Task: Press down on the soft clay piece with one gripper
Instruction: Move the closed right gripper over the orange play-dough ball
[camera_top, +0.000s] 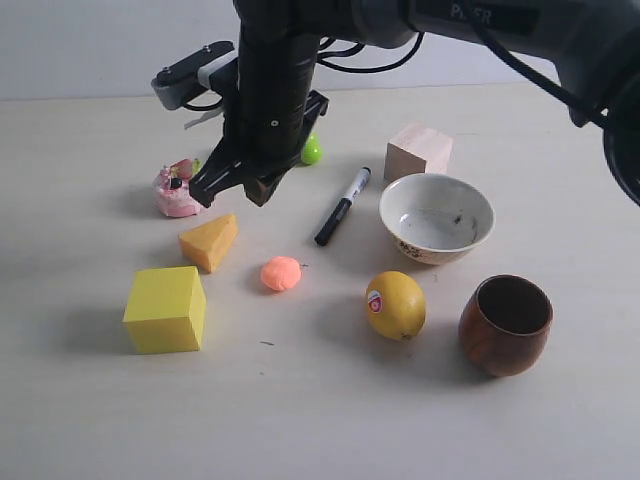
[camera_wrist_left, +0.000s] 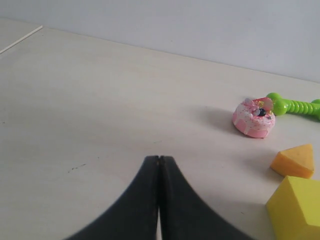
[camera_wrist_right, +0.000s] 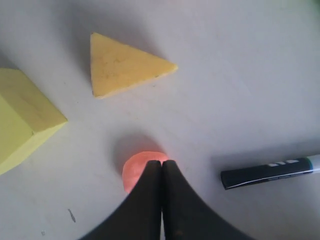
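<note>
Right gripper (camera_wrist_right: 161, 162): fingers closed together, empty, above table. Soft clay piece (camera_wrist_right: 136, 172) directly beneath tips, not touching. Step: lining up, press not yet made. Next: straight descent, centred. Wedge (camera_wrist_right: 120, 65) beyond clay, marker (camera_wrist_right: 267, 171) alongside.

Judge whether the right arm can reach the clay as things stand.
Probably yes. Its shut tool hangs over the clay with nothing between them; the wedge and the marker lie off to the sides, clear of the way down.
</note>
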